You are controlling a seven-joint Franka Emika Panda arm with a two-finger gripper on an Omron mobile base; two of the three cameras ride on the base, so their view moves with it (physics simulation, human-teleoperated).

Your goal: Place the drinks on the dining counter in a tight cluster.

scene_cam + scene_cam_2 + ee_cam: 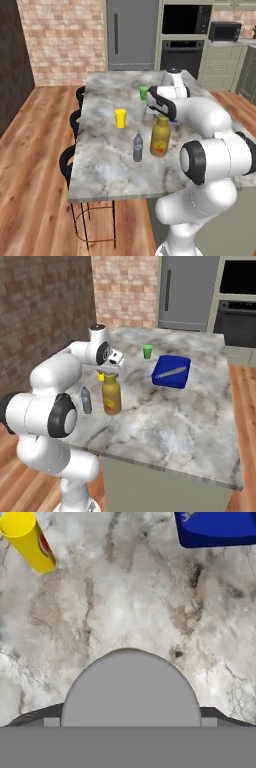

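On the marble dining counter point(107, 172) point(175, 421) point(130, 602) stands a tall amber-yellow bottle point(160, 141) point(111, 398) with a red-yellow label. Its grey cap point(130, 684) looms large right under the hand. My gripper point(159, 114) point(113, 372) point(130, 719) hangs directly over the bottle's top, open, with a dark fingertip on either side of the cap. A small clear water bottle point(138, 148) point(86, 400) stands upright just left of the amber bottle, a short gap apart.
A yellow cup point(120, 118) point(30, 542) stands further back on the counter, a green cup point(144, 92) point(147, 351) near the far edge. A blue box point(171, 371) point(215, 527) lies right of the gripper. Black stools point(67, 162) line the counter's left side.
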